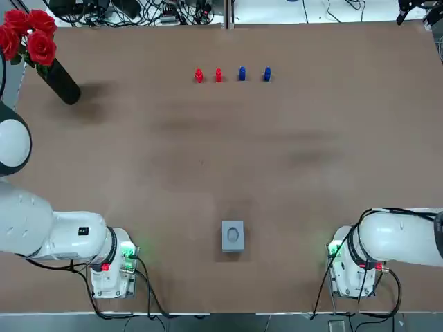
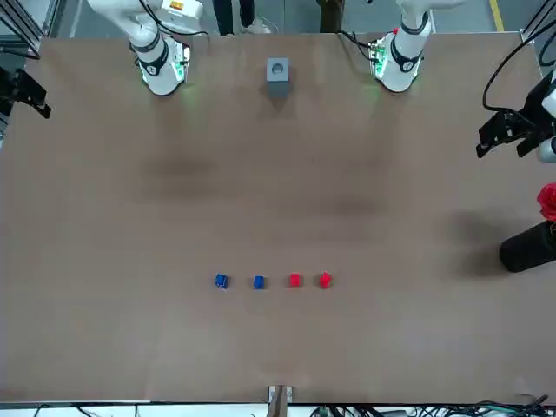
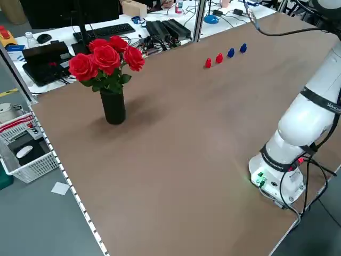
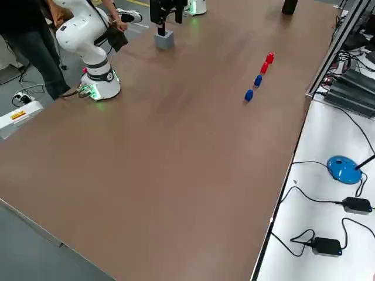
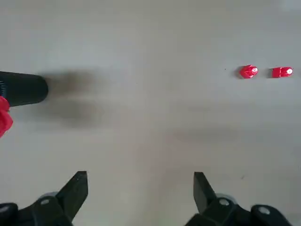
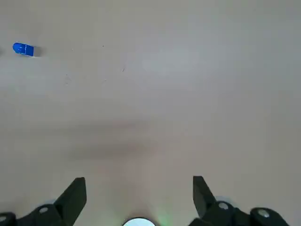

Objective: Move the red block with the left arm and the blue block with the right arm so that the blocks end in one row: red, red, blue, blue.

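Red blocks [image 1: 199, 75], blue blocks [image 1: 241, 73]: 1 row | left gripper [image 5: 141, 181], right gripper [image 6: 139, 183]: spread

Middle of the table [image 1: 208, 159] is open across its full width. Obstacles: vase of roses [image 1: 61, 83] far left, grey block [image 1: 232, 235] between the arm bases, red blocks [image 1: 219, 75] and blue blocks [image 1: 241, 73] closely spaced along the far side.

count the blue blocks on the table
2. Both are in the far row on the table: the inner blue block beside the red blocks, the outer blue block at the row's right end. None seems hidden.
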Controlling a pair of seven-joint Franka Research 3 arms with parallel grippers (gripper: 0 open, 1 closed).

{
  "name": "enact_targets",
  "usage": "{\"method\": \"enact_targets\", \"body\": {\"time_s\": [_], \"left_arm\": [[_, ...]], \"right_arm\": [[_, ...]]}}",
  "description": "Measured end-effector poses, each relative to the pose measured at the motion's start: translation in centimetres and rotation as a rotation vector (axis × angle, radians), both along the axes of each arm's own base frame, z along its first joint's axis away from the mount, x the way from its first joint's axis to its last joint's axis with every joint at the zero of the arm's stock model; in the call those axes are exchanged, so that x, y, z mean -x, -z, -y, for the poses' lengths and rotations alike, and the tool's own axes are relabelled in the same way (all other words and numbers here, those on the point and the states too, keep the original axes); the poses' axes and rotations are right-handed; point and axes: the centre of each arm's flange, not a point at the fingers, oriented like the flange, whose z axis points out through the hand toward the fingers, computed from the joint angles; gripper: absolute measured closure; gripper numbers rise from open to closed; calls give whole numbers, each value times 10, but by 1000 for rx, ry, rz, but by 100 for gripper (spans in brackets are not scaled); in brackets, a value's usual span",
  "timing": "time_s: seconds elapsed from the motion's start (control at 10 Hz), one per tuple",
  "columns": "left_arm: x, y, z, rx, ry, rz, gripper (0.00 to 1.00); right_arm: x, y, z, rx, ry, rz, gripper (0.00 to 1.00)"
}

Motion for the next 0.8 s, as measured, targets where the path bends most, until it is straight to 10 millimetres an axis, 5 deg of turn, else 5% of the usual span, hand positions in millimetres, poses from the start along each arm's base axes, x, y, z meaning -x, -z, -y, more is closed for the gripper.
{"method": "enact_targets", "body": {"time_s": [0.8], "left_arm": [[-1, -1, 0, 1, 0, 8, 1]], "right_arm": [[-1, 0, -6, 2, -16, 1, 0]]}}
